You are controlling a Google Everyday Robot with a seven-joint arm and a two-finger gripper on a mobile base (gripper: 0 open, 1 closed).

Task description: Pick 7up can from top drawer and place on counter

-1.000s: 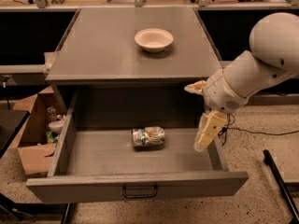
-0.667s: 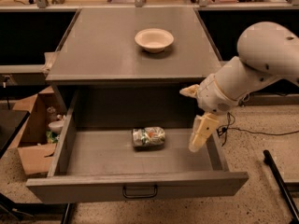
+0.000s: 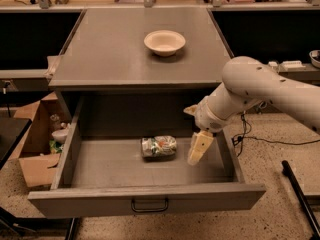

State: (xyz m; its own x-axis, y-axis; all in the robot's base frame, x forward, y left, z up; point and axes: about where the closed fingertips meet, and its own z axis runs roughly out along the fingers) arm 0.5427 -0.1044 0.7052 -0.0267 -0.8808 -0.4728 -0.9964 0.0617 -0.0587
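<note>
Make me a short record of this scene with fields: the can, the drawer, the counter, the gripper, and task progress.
7up can: lying on its side on the drawer floor, near the middle
top drawer: pulled open
counter: holds a white bowl; the can is not on it
gripper: open, over the drawer's right part, right of the can and apart from it
progress: can not yet grasped

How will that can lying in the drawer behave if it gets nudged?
The 7up can lies on its side in the top drawer, so it would probably roll. Its shiny metal may slip. The gripper hangs close beside it, apart.
</note>
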